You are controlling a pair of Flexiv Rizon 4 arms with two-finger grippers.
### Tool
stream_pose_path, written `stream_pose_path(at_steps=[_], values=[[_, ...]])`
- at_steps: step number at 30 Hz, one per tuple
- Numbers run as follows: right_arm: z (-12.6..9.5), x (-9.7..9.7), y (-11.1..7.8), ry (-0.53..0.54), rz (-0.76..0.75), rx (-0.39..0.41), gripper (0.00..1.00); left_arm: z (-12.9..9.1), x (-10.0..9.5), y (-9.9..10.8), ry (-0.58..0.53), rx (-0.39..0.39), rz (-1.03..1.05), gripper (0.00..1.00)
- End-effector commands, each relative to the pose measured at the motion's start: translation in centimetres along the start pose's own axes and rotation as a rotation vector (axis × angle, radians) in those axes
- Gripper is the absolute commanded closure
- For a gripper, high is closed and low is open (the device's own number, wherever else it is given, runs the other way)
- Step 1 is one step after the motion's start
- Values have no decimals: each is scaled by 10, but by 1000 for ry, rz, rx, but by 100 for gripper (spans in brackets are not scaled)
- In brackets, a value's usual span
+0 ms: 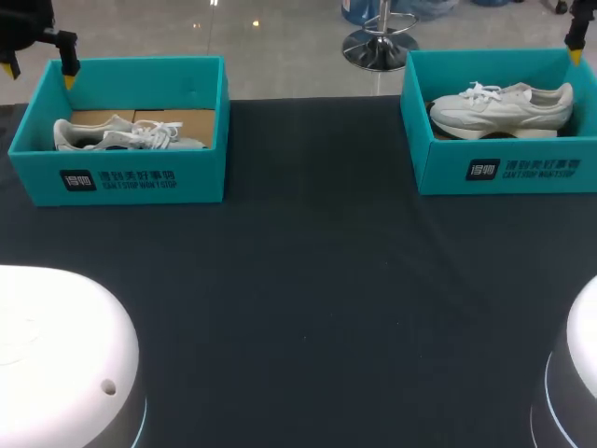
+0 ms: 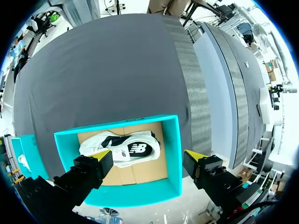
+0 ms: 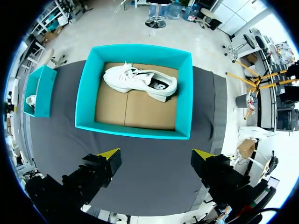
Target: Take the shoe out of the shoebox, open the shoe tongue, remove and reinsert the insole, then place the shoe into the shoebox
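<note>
On table [image 1: 308, 308]: left shoe [image 1: 126, 135] in far-left shoebox [image 1: 140, 177]; right shoe [image 1: 504, 107] in far-right shoebox [image 1: 448, 173].

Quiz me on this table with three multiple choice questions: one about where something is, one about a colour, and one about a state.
1. Where is the right sneaker?
A. On the tablecloth
B. Inside the right shoebox
C. Between a tool's fingers

2. What colour are the left shoebox and the right shoebox?
A. Red
B. Brown
C. Teal

3. What state is the left tool in?
A. Open, holding nothing
B. Shut on a sneaker
C. Shut on a box wall

Answers:
1 B, it lies within the box's walls.
2 C, all their walls are teal.
3 A, its fingers stand wide apart above the box, touching nothing.
</note>
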State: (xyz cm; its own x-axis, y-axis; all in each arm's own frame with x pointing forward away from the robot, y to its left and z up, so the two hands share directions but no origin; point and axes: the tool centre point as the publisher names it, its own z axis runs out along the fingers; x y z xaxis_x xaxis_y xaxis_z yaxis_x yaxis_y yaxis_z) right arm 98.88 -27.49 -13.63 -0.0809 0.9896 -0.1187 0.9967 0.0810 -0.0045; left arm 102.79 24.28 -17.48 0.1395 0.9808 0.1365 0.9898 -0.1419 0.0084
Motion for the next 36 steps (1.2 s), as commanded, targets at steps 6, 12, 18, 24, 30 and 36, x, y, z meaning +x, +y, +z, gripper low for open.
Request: stream_pose_path(at_steps=[6, 12, 18, 24, 30, 36], values=[[7, -18, 35, -64, 75, 68, 0, 0, 0, -1, 1, -3, 1, 0], [23, -18, 66, -94, 97, 63, 0, 0, 0, -1, 1, -3, 1, 0], [47, -17, 94, -33, 169, 45, 0, 0, 0, -1, 1, -3, 1, 0], [69, -13, 111, 4, 220, 58, 0, 0, 0, -1, 1, -3, 1, 0], [94, -7, 116, 14, 247, 88, 0, 0, 0, -1, 1, -3, 1, 0], [112, 1, 112, 65, 280, 139, 0, 0, 0, -1, 1, -3, 1, 0]])
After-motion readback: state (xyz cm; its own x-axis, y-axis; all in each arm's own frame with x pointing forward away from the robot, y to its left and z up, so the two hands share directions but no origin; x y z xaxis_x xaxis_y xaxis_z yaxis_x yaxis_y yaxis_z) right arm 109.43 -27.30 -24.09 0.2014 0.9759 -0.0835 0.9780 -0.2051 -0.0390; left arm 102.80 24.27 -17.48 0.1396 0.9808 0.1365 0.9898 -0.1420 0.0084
